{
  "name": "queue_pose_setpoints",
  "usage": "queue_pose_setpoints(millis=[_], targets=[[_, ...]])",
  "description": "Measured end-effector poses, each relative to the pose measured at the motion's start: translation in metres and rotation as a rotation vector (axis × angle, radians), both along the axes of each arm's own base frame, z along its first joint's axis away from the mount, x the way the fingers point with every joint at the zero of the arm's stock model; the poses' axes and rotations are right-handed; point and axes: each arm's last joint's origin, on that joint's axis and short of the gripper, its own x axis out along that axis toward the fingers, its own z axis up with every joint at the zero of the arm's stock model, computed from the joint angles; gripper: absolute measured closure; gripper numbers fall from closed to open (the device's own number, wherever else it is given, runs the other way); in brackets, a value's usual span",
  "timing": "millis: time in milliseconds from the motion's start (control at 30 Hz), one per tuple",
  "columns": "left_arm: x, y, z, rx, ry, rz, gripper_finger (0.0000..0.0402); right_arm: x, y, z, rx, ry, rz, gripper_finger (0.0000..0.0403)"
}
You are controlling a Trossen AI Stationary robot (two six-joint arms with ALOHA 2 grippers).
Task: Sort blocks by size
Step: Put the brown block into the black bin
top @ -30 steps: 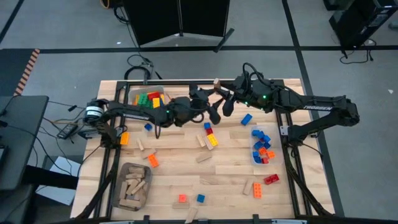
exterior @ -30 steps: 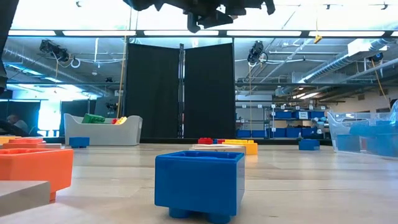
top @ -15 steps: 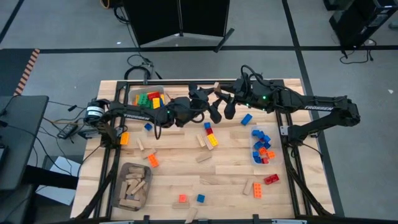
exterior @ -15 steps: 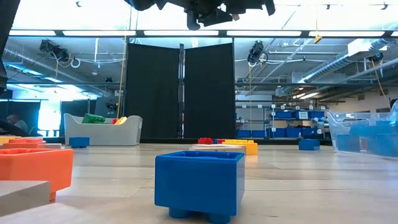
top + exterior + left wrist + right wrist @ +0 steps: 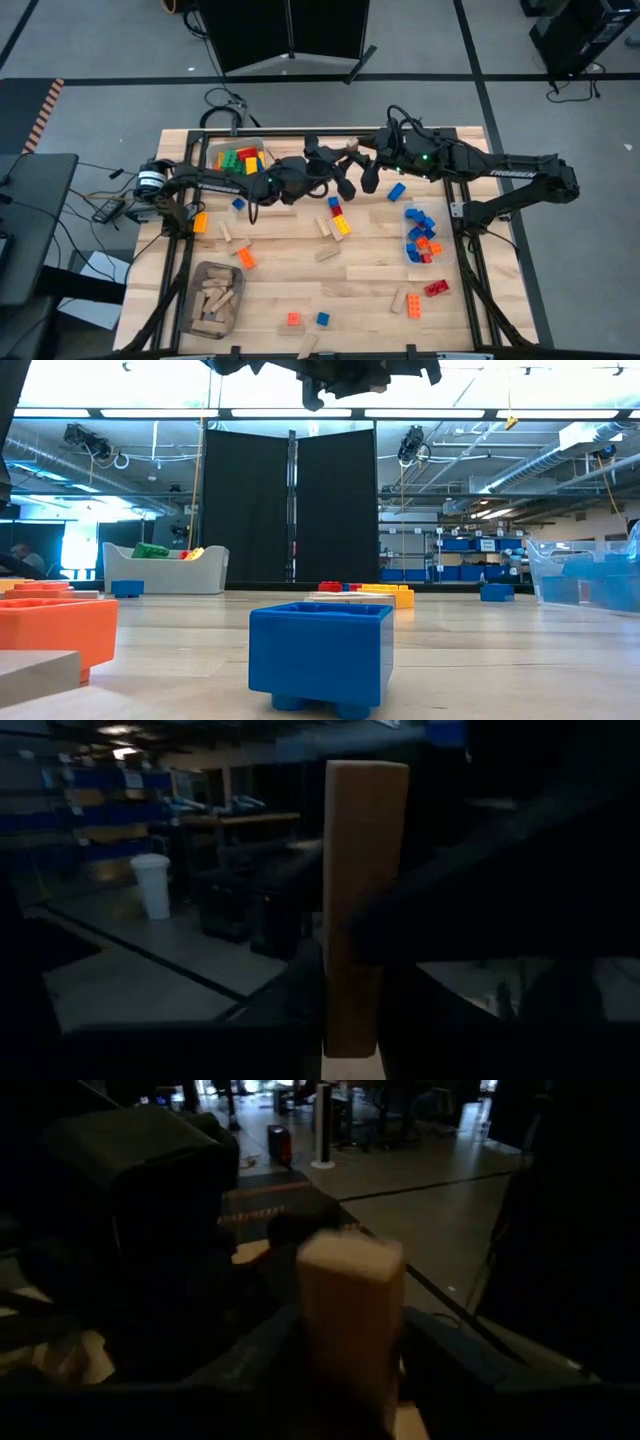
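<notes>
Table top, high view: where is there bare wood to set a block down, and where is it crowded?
Bare wood lies between the wooden-piece bin and the orange brick, and left of the clear bin. The crowded part is the far middle, where both arms meet above the red-yellow bricks.

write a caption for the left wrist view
Left gripper shut on a tan wooden block, held upright above the table.

My arms: I am counting two, left tool (image 5: 350,158) and right tool (image 5: 357,152).
Bins on my worktop (image 5: 370,270): I am counting three.
Wooden piece (image 5: 362,900) in my tools: I am seeing one.
Loose blocks: I am counting about a dozen.
</notes>
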Motion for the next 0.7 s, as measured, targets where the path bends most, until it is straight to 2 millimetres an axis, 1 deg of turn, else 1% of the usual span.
queue_pose_setpoints(millis=[133, 233, 333, 400, 533, 633, 700], targets=[[-0.009, -0.001, 0.004, -0.006, 0.08, 0.005, 0.0341, -0.003, 0.0, 0.0, -0.016, 0.025, -0.016, 0.0175], [-0.028, 0.001, 0.017, -0.061, 0.128, 0.069, 0.0341, -0.014, -0.001, 0.005, -0.022, 0.024, -0.041, 0.0147], [-0.052, 0.001, 0.03, -0.13, 0.183, 0.11, 0.0341, -0.025, -0.002, 0.008, -0.003, 0.038, -0.058, 0.0127], [-0.07, -0.001, 0.039, -0.159, 0.224, 0.114, 0.0341, -0.033, -0.003, 0.008, 0.018, 0.06, -0.071, 0.0119], [-0.108, -0.009, 0.056, -0.263, 0.231, 0.111, 0.0341, -0.045, -0.004, 0.006, 0.064, 0.101, -0.095, 0.0116], [-0.13, -0.021, 0.061, -0.333, 0.253, 0.086, 0.0341, -0.049, -0.003, 0.001, 0.112, 0.145, -0.111, 0.012], [-0.141, -0.033, 0.06, -0.365, 0.298, 0.059, 0.0341, -0.051, -0.003, -0.003, 0.147, 0.172, -0.123, 0.0124]])
